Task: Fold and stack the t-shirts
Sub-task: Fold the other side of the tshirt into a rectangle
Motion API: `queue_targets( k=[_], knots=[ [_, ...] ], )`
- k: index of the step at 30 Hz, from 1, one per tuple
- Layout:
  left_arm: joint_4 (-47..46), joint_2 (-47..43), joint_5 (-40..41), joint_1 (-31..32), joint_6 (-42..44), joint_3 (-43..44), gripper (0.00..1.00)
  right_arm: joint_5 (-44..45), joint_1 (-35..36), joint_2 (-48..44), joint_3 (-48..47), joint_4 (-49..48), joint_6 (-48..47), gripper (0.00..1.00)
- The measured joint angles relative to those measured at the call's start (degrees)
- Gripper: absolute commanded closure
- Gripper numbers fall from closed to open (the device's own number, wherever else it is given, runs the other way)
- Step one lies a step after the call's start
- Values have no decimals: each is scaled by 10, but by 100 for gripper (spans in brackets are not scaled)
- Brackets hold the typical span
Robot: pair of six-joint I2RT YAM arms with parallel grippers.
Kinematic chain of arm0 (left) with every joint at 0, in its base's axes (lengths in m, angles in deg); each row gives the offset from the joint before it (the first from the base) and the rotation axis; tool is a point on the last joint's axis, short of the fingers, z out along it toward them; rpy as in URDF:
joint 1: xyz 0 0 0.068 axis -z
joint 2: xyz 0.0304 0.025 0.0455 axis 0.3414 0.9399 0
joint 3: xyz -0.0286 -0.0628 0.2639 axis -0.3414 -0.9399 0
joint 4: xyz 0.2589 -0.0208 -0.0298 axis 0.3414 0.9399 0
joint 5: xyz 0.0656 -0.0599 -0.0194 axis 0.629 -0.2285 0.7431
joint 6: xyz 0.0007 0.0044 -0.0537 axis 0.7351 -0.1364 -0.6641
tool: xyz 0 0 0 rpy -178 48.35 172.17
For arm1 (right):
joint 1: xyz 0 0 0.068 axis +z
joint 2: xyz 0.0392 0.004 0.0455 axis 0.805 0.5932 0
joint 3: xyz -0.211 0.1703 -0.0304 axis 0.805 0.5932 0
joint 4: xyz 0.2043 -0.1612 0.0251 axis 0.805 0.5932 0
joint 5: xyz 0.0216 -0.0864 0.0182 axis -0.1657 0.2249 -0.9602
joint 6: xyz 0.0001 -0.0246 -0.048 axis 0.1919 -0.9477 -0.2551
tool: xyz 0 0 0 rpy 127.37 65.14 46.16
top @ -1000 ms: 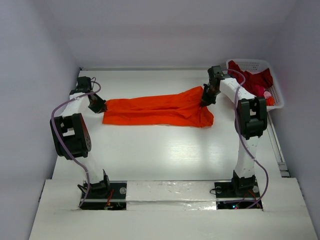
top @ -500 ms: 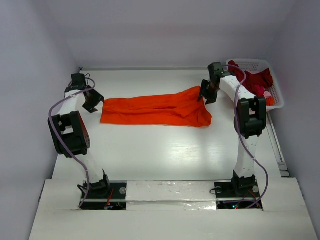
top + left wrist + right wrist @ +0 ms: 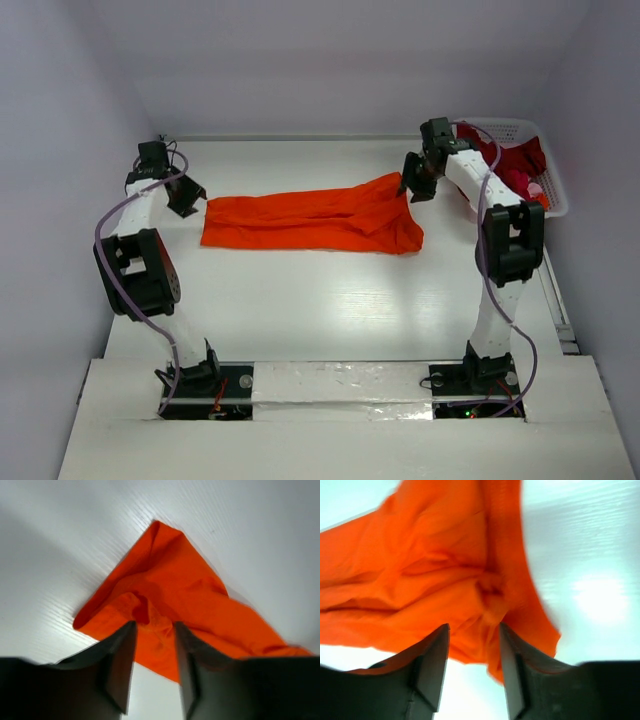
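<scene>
Left: in the top view my left gripper (image 3: 187,196) sits just off the left end of the orange t-shirt (image 3: 310,220), apart from it. The left wrist view shows the jaws. My two dark fingers (image 3: 117,665) stand parted with nothing between them, and the shirt's pointed end lies on the table beyond the gap.

Centre: the shirt lies in a long band across the white table (image 3: 320,310). The cloth is soft and creased lengthwise, bunched at its right end. The wrist views show a faint grain in the tabletop.

Right: my right gripper (image 3: 415,186) is at the shirt's far right corner; I cannot tell contact from above. The right wrist view shows its fingers (image 3: 427,670) parted and empty over heavy folds.

Far right, seen from overhead only: a white lattice basket (image 3: 505,128) holds the crumpled dark red t-shirts (image 3: 515,160).
</scene>
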Motion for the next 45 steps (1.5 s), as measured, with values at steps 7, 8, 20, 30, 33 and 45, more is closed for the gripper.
queue_targets(
  k=[7, 8, 20, 30, 33, 45],
  knots=[
    [1, -71, -21, 6, 4, -19, 90, 4, 85, -62, 24, -3, -1, 54],
    [1, -82, -23, 8, 4, -23, 88, 4, 103, -63, 30, -6, -1, 54],
    [1, -111, -42, 46, 1, -70, 85, -4, 148, -24, 89, -23, 17, 54],
    [1, -111, -42, 45, 1, -70, 85, 9, 144, -19, 88, -25, 18, 54],
    [1, -111, -42, 45, 1, -70, 85, 9, 144, -17, 87, -26, 18, 55],
    [1, -111, -42, 45, 1, -70, 85, 8, 144, -9, 87, -32, 18, 55]
  ],
)
